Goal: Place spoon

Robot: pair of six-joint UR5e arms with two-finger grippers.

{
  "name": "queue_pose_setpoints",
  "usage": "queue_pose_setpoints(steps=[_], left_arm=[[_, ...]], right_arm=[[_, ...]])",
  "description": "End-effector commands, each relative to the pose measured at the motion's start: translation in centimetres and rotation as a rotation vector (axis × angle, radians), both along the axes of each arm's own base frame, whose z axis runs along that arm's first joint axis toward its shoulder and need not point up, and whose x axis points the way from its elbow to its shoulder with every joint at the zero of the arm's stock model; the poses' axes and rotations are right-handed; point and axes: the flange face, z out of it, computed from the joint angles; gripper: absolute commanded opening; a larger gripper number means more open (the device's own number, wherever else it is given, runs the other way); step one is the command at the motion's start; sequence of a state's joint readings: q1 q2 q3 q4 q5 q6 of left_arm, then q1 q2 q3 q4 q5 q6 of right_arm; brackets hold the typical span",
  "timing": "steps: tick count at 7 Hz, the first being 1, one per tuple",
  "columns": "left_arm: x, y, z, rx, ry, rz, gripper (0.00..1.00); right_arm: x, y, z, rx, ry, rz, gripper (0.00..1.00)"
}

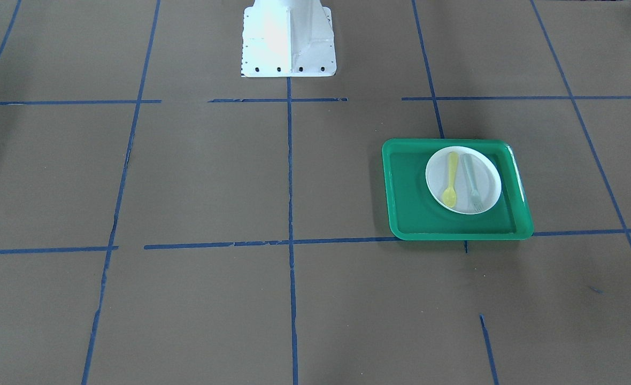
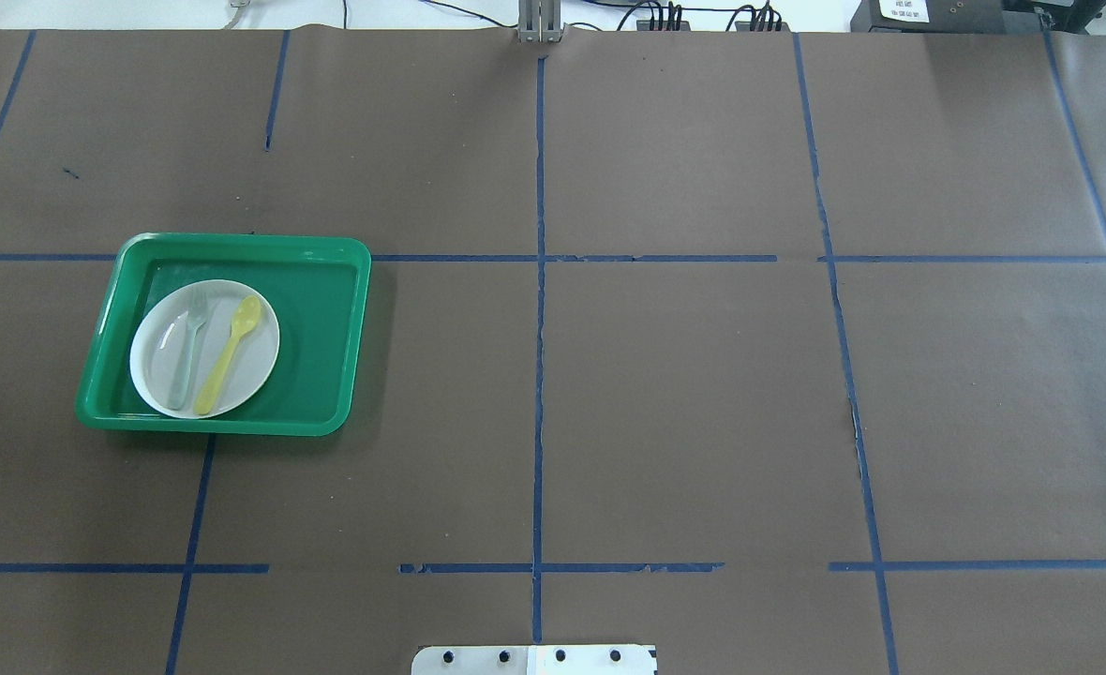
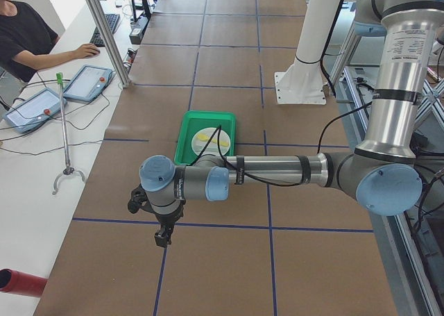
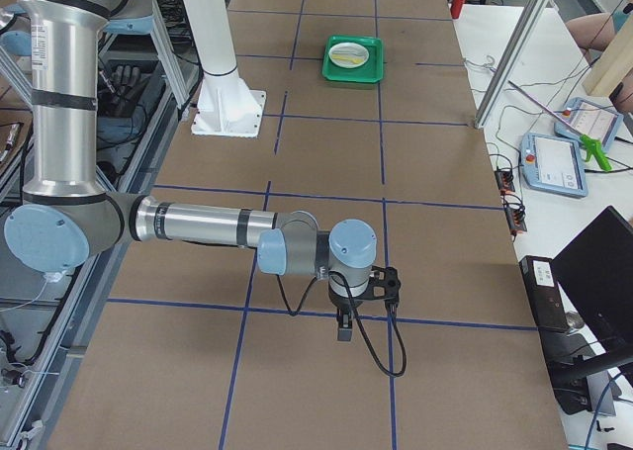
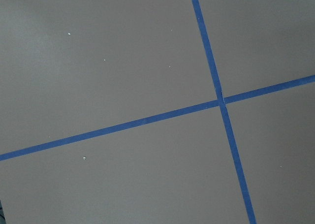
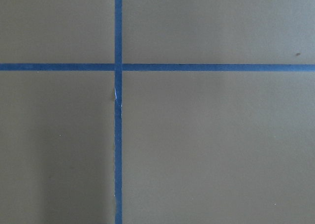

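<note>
brown paper worktop gridded with blue tape. the yellow spoon lies on a white plate beside a fork, in a green tray near the worktop's left edge. left pincer and right pincer: cannot tell whether open or closed.

Plastic spoon, glossy tray, matt paper

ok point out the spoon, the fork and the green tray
spoon (image 2: 226,361), overhead view, middle of its yellow handle
fork (image 2: 186,356), overhead view, middle of its grey-green handle
green tray (image 2: 319,337), overhead view, its bare green floor
</note>
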State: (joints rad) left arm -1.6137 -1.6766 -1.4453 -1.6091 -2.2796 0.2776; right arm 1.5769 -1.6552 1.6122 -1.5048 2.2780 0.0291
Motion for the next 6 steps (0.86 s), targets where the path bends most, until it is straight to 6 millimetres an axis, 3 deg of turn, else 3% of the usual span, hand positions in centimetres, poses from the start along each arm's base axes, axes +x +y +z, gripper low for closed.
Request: queue_pose_setpoints(steps=[1,4,5,6], left_arm=[[0.0,0.1,-0.3,-0.013,0.001,-0.022,1.0],[0.4,0.9,0.0,-0.014,0.004,-0.021,1.0],[4.1,0.1,-1.6,0.003,0.055,0.03,1.0],[12.5,-0.5,-6.5,0.014,0.15,0.103,1.0]], right_arm=[[0.0,0.0,0.0,0.0,0.0,0.0,1.0],[0.0,0.0,0.0,0.0,0.0,0.0,1.0],[0.0,0.0,0.0,0.0,0.0,0.0,1.0],[0.0,0.0,0.0,0.0,0.0,0.0,1.0]])
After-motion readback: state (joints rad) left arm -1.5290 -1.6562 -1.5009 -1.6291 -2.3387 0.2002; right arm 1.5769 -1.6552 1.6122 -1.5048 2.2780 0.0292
